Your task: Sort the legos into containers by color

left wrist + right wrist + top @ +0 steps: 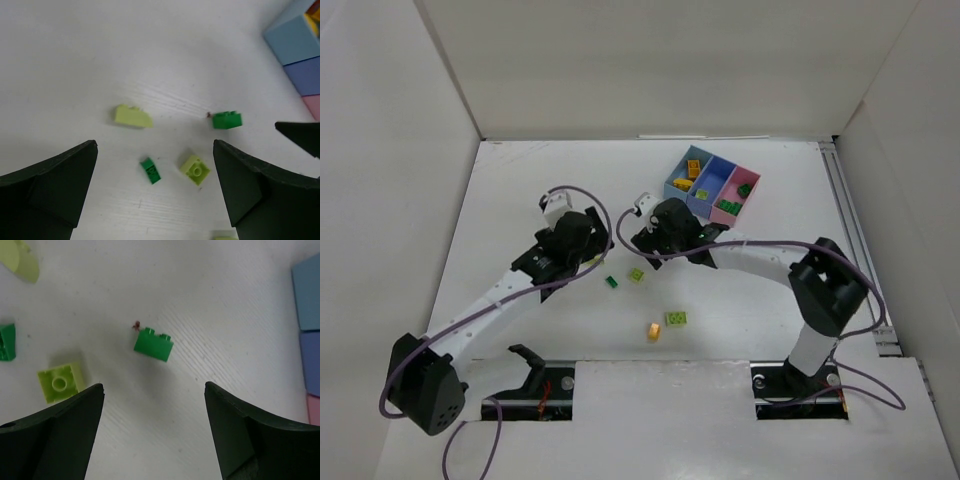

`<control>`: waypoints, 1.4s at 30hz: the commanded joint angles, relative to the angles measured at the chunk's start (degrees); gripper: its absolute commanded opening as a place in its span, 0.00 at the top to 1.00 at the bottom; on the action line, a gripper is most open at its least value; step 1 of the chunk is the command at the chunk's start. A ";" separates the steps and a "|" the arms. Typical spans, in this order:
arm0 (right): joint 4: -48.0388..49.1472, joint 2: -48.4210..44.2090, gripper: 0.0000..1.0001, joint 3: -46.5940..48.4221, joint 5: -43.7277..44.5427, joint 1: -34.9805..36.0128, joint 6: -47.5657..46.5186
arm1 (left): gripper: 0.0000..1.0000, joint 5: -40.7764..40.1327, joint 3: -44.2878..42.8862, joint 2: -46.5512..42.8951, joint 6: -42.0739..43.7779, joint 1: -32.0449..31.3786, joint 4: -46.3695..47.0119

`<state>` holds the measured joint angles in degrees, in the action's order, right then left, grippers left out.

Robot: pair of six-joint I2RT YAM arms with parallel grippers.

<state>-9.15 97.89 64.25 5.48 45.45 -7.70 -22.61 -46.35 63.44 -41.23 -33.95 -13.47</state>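
Observation:
Loose legos lie on the white table. A small dark green lego (pixel 150 170) and a square lime one (pixel 195 169) sit just ahead of my open left gripper (pixel 155 150), with nothing between its fingers. A pale lime brick (pixel 132 116) lies further out. Another dark green brick (pixel 153 344) lies just ahead of my open, empty right gripper (pixel 154 387). From above, the left gripper (pixel 598 255) and right gripper (pixel 642 240) hover close together. The containers stand at the back right: light blue (pixel 686 172), darker blue (pixel 712 186) and pink (pixel 738 195), each holding legos.
A lime brick (pixel 676 318) and an orange brick (pixel 653 330) lie nearer the arm bases. White walls enclose the table on the left, back and right. A tip of the right gripper's finger (pixel 300 135) shows at the right edge of the left wrist view.

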 commanded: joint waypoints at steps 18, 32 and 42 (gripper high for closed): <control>0.18 16.90 0.49 14.41 2.79 -0.63 11.65 | 0.00 -2.17 7.68 -12.64 -13.70 0.12 -13.07; -1.40 -0.23 0.74 9.32 6.12 -16.95 12.27 | 0.04 6.26 10.57 -4.74 -7.81 0.12 -2.88; -5.79 0.81 0.69 13.36 8.76 -26.90 10.25 | 0.12 8.99 9.17 4.05 -4.65 0.12 2.66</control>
<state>-13.19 97.19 75.29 13.52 19.11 3.60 -14.52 -36.12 66.67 -47.51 -33.91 -13.87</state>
